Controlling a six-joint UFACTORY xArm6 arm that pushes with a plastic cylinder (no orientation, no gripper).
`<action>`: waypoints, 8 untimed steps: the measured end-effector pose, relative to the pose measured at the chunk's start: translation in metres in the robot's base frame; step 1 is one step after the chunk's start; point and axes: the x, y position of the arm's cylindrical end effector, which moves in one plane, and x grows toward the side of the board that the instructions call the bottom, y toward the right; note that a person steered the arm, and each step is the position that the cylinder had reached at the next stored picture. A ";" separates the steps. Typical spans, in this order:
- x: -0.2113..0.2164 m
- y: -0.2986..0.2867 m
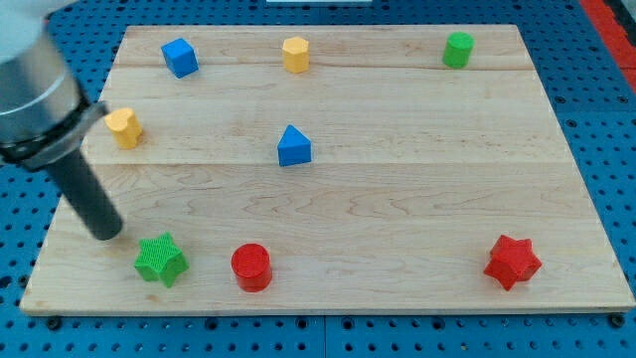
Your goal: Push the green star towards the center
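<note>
The green star [160, 260] lies near the bottom left corner of the wooden board [417, 199]. My tip [105, 235] rests on the board just up and to the left of the green star, a small gap apart from it. The dark rod rises from the tip towards the view's upper left, where the arm's grey body fills the corner.
A red cylinder [250, 267] sits right of the green star. A blue triangular block [293, 146] is near the middle. A yellow block [124, 126] is at the left edge, a blue cube [180, 57], a yellow block [295, 54] and a green cylinder [458, 49] along the top, a red star [513, 262] at bottom right.
</note>
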 end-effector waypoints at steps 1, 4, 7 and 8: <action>0.068 0.025; 0.027 0.122; 0.062 0.050; 0.049 0.033</action>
